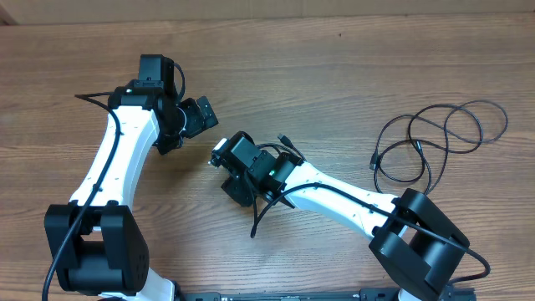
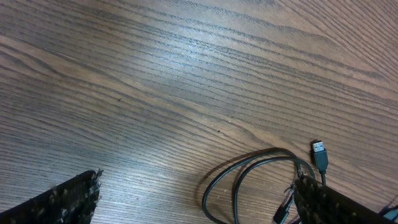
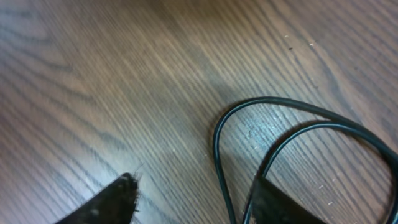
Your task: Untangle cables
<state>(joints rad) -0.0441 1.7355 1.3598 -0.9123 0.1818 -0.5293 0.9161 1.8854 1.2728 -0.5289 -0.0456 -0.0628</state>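
Left hand [image 2: 199,198] wide; USB plug [image 2: 319,152] beyond

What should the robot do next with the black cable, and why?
Probably lower the right jaws and close on the cable loop lying on the table between them. They stand open over it, and the left jaws are open too, holding nothing.

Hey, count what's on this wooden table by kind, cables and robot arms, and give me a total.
Thin black plug-ended cables: 2 (loose loops at the right; one under the right arm)
White-and-black robot arms: 2 (left, right)
Total: 4
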